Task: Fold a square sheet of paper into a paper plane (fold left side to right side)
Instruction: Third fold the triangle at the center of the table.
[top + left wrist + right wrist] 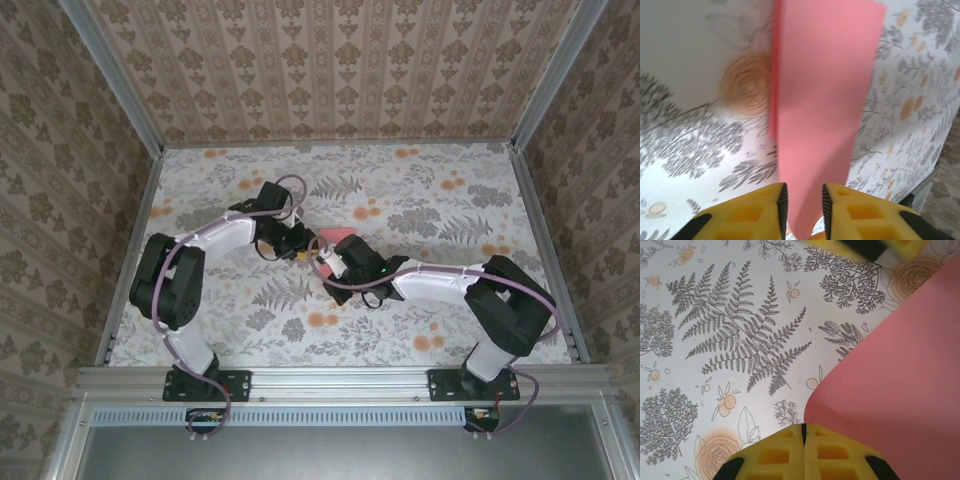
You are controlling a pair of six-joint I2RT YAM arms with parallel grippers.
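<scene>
Two arms meet near the middle of the tabletop (450,200), well clear of all four edges, with the square sheet of paper (338,236) resting on the surface between them, only part of it bent up. The left pincer (803,192) stands narrowly parted, and the salmon-pink sheet (820,100) runs through the gap and straight out ahead as a long strip, its long axis in line with the pincer's reach. Whether the yellow pads (765,205) actually bite on the paper cannot be told from the left wrist camera. The right pincer (803,429) is closed, pads pressed together. The curved edge of the sheet (900,370) springs from its seam and bows up and away to the right, so it seems to pinch the paper at that edge. From above, the sheet lies just right of the left pincer (300,252) and just beyond the right pincer (322,262), toward the far edge, so both arms are at the paper and neither has ground to cover. With the fold due to go from the left side over to the right, the relation that matters is that the left pincer sits on the side to be carried across. The right pincer, on the near side, looks placed to anchor the sheet.
</scene>
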